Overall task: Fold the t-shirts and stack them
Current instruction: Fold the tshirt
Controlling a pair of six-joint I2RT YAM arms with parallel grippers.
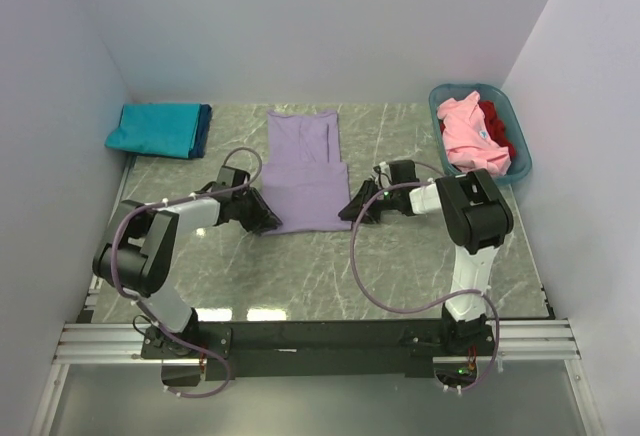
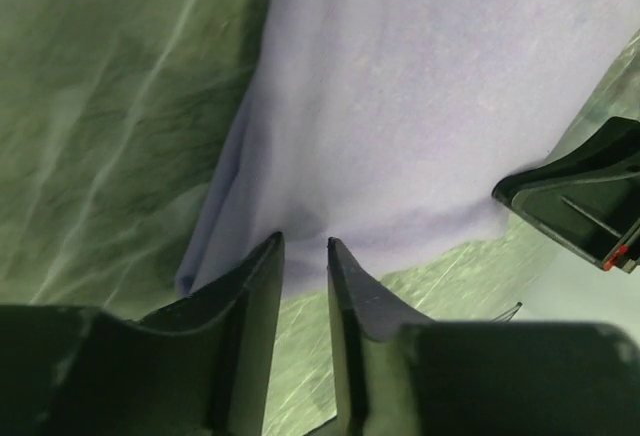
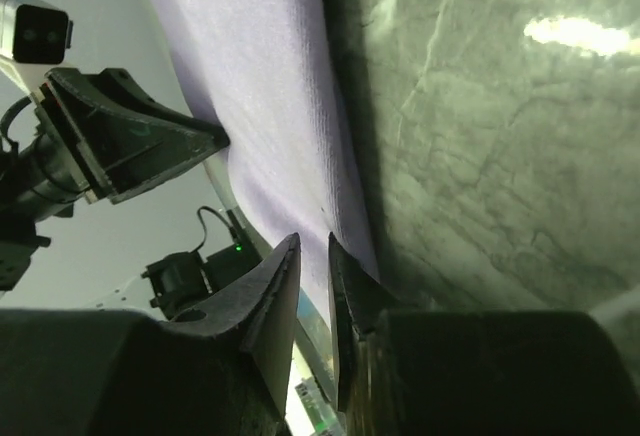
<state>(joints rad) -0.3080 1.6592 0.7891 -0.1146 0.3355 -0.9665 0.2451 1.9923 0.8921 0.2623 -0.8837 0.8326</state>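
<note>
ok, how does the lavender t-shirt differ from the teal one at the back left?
The lavender t-shirt lies mid-table, long and only partly folded; the teal t-shirt is a compact folded rectangle in the far left corner. The lavender one sits alone on the table; the teal one has a dark blue garment showing at its right edge. Both lie flat.

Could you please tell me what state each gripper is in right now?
Left gripper: nearly shut at hem of large lavender cloth t-shirt; grip unclear.
Right gripper: likewise, opposite corner.
</note>
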